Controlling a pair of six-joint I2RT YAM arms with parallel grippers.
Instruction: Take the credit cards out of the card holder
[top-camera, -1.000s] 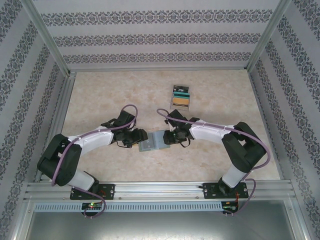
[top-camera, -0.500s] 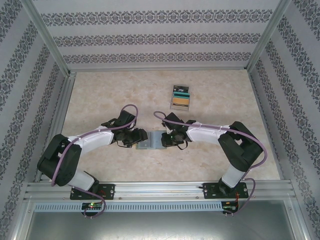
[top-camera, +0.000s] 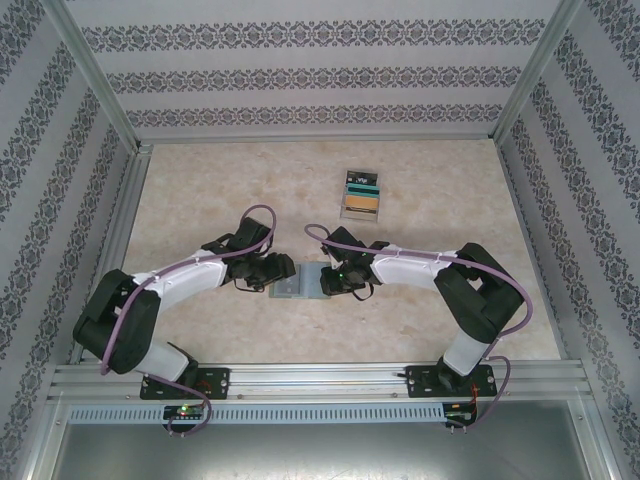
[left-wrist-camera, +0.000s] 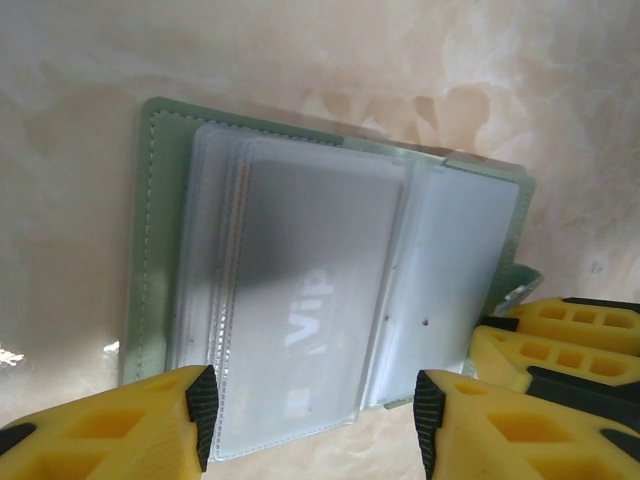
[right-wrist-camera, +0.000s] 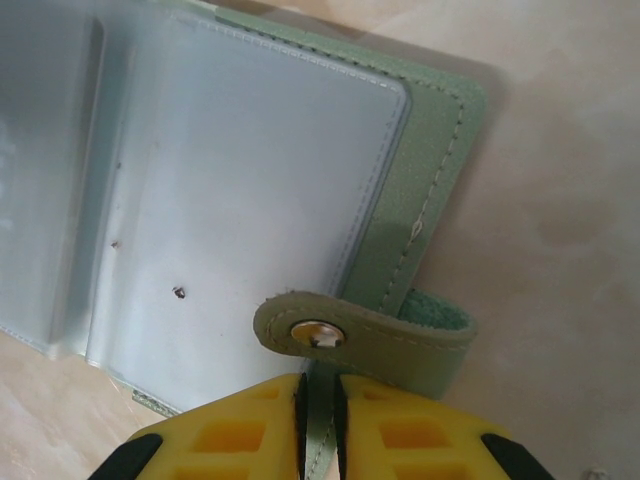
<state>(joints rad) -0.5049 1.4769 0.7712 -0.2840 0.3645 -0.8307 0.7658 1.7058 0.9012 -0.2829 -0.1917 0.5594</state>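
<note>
The right gripper (right-wrist-camera: 318, 400) is clenched on a thin green edge of the card holder (right-wrist-camera: 430, 180), just below its snap strap (right-wrist-camera: 330, 335). The left gripper (left-wrist-camera: 315, 420) stands released, its fingers (left-wrist-camera: 120, 430) straddling the clear sleeves (left-wrist-camera: 450, 260). The sleeved card (left-wrist-camera: 300, 300) is blurred, its print reading "Vip". From above, both arms hide much of the card holder. Loose credit cards (top-camera: 361, 194) lie in a pile on the marbled beige tabletop (top-camera: 220, 180), within patterned walls (top-camera: 320, 70).

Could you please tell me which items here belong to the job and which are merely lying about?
Job: card holder; Vip card in its sleeve; pile of cards beyond it.
Just there: table; patterned walls.
</note>
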